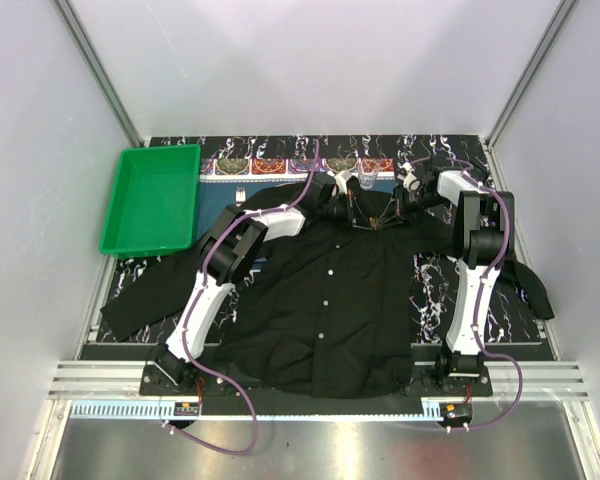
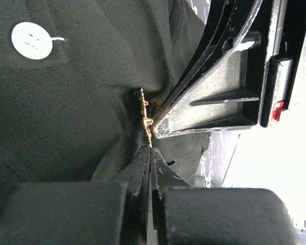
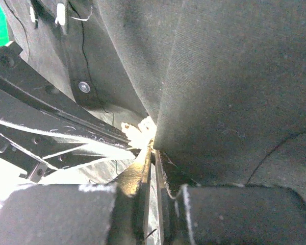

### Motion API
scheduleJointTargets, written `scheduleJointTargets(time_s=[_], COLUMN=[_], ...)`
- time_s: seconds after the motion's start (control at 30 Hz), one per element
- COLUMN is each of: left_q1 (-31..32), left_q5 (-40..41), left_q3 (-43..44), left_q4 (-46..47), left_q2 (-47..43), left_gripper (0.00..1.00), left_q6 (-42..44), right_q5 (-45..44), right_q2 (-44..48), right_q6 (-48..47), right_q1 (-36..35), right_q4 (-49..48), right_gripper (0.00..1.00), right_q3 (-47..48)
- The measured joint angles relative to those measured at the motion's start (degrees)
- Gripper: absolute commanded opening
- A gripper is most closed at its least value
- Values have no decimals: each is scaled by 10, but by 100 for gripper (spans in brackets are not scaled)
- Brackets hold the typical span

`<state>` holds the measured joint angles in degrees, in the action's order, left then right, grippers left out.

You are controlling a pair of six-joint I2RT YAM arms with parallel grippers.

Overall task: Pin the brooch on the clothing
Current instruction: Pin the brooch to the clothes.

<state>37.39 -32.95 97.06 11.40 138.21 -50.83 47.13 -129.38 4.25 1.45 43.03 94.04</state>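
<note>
The black shirt (image 1: pixel 330 310) lies spread flat on the table, collar to the far side. Both grippers meet at its collar area, where the tiny golden brooch (image 1: pixel 377 226) sits. In the left wrist view my left gripper (image 2: pixel 151 149) is shut, its tips pinching the lower end of the brooch (image 2: pixel 145 115) against a fold of shirt (image 2: pixel 81 117). The right gripper's fingers (image 2: pixel 204 97) reach in from the right and touch the brooch's thin pin. In the right wrist view my right gripper (image 3: pixel 153 149) is closed to a slit at the glaring brooch (image 3: pixel 138 131), beside a fold of cloth (image 3: pixel 234 92).
A green tray (image 1: pixel 150 200) stands at the back left. A patterned placemat (image 1: pixel 280 165) lies behind the collar. One sleeve (image 1: pixel 530 285) trails past the right arm, the other lies at the left (image 1: pixel 140 300). A white button (image 2: pixel 32 41) sits near the pinned spot.
</note>
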Motion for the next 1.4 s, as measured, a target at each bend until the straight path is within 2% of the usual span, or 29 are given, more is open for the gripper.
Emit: scheduleJointTargets(time_s=[0.63,1.4], left_q1=[0,0], left_q5=[0,0], left_q3=[0,0], left_q4=[-3,-2], left_q2=[7,7], left_gripper=[0,0], left_q6=[0,0], right_q5=[4,5], right_q2=[10,9], right_q6=[-2,52], right_q1=[26,4], right_q4=[2,-31], right_gripper=[23,20], right_q3=[-4,-4])
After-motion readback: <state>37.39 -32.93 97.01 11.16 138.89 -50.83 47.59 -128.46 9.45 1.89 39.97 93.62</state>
